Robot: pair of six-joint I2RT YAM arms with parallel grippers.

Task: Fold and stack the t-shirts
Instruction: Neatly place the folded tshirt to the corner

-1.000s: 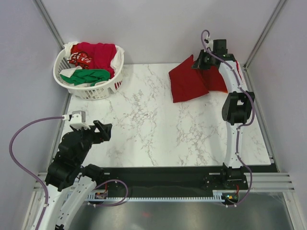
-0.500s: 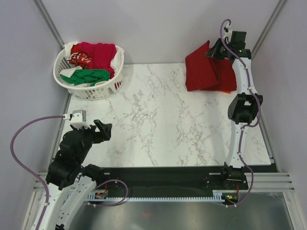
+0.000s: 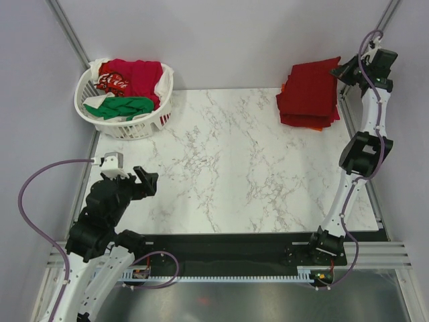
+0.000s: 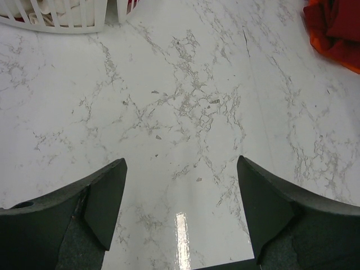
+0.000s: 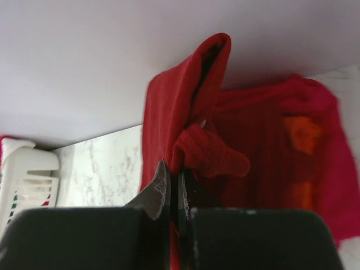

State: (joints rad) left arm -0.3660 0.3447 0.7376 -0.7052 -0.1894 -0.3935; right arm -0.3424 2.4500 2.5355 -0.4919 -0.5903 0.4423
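Observation:
A folded dark red t-shirt hangs over a stack of folded shirts at the table's far right corner, with an orange one showing at the stack's near edge. My right gripper is at the shirt's right edge, shut on its cloth. In the right wrist view the fingers pinch a fold of the red shirt, with crimson and orange cloth behind. My left gripper is open and empty over the near left table; its view shows bare marble between the jaws.
A white lattice laundry basket at the far left holds red, green and white shirts. Its lower wall shows in the left wrist view. Grey walls close in the far corner behind the stack.
My right gripper has carried the red shirt from the table's far middle right to the far right corner and is laying it on the stack. The left arm has barely moved.

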